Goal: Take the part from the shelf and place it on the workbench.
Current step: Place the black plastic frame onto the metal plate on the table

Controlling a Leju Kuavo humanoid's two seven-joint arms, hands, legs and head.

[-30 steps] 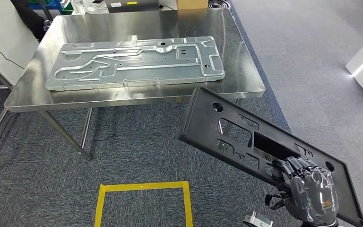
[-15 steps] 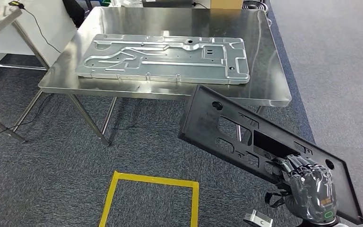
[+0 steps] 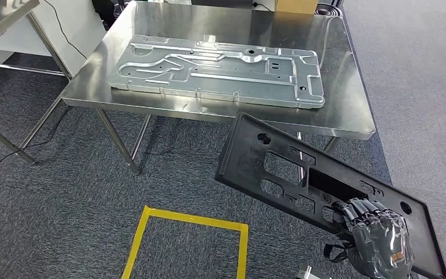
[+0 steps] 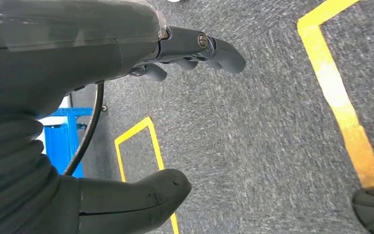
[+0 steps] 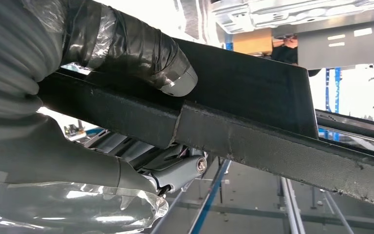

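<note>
The view has swung, bringing the tabletop (image 3: 348,119) more directly ahead. Right hand (image 3: 377,241) grips the black part (image 3: 290,174), tilted above the floor. Left hand (image 4: 78,122) hangs with fingers apart, holding nothing.

A: You'll find the black part (image 3: 319,192) cut off at the picture's lower right corner, behind the right hand (image 3: 380,244).

B: And your workbench (image 3: 348,110) shows its far edge at the top.
</note>
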